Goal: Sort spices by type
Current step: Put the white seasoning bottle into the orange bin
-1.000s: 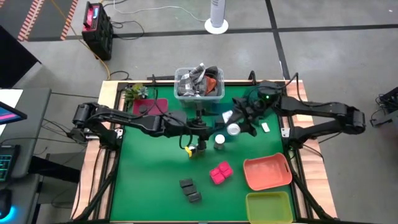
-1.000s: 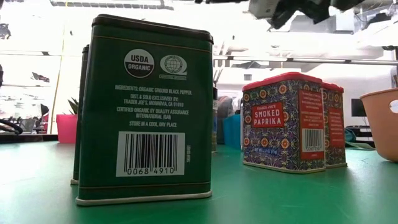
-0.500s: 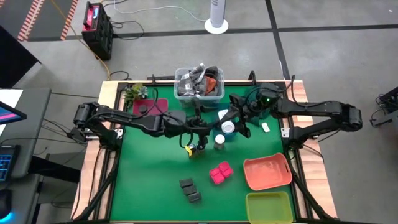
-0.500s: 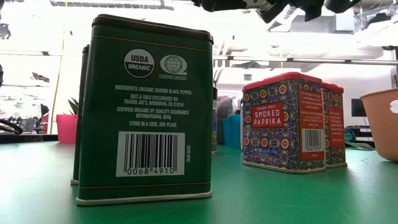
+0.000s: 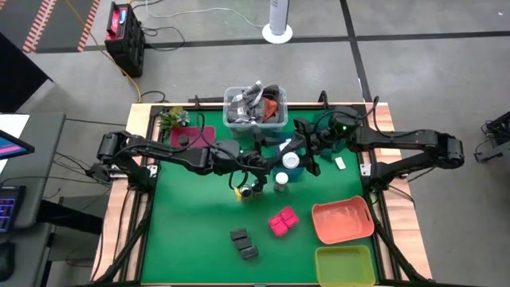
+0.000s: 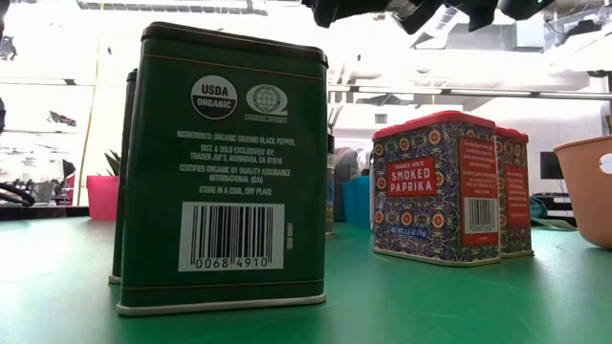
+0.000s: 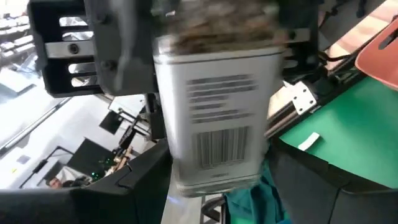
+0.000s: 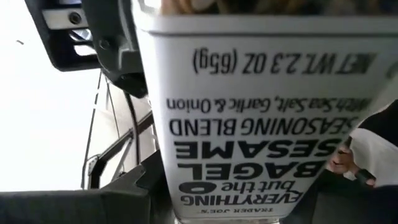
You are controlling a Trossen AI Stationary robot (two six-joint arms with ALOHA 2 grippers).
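My left gripper (image 5: pixel 253 186) is mid-table and open, holding nothing. My right gripper (image 5: pixel 292 163) is just behind it and shut on a white-capped jar (image 5: pixel 291 162) labelled bagel sesame seasoning (image 8: pixel 261 124). Another white-capped jar (image 5: pixel 280 182) stands on its base between the two grippers. Two pink paprika tins (image 5: pixel 282 221) (image 6: pixel 435 186) stand side by side nearer the front. Two dark pepper tins (image 5: pixel 244 244) (image 6: pixel 225 167) stand close together left of them. My left gripper has the seasoning jar's labelled body (image 7: pixel 205 93) between its two open fingers, reaching in from the table's left. My right gripper pinches the seasoning jar's labelled body (image 8: pixel 186 93) between its two fingers, coming level from the table's right. The white cap (image 5: pixel 291 162) faces up, so the jar is upright.
A clear bin of clutter (image 5: pixel 255 108) sits at the far edge, with a magenta tray (image 5: pixel 195 135) and a small plant left of it. A blue tray (image 5: pixel 272 149) lies under the right gripper. Salmon (image 5: pixel 343 222) and yellow-green (image 5: pixel 345 265) trays fill the near right corner.
My right gripper has carried its white-capped jar a short way toward the table's left, closer to the left gripper, and stays shut on it. In the low view an arm has come further into the top of the picture.
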